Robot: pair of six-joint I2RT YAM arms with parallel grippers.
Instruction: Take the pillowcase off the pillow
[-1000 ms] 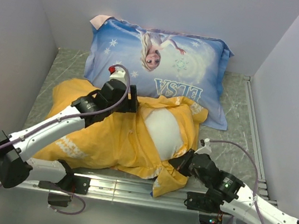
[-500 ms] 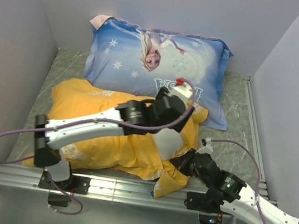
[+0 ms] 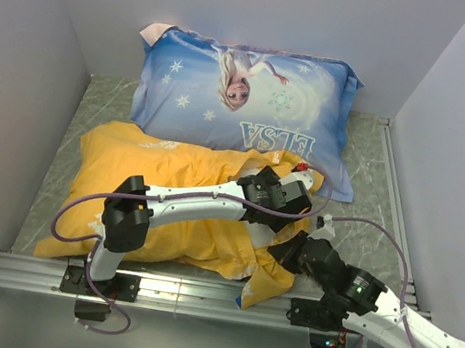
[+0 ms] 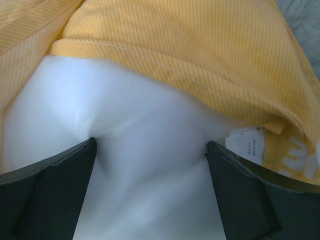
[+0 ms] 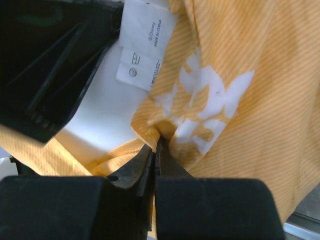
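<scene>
Pinching fine-striped yellow pillowcase [image 5: 240, 125] fold, your right pincer [image 5: 155, 147] clamped tight; your left pincer [image 4: 151, 145] spread wide against plump white pillow [image 4: 125, 100].

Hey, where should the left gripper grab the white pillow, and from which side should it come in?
Take the bare white bulge of the pillow showing in the mouth of the pillowcase, beside the tag. Come down at a slant from above. The left gripper straddles that soft mound with jaws wide, and the right gripper pinches the case's edge aside, so closing should probably catch only pillow.
</scene>
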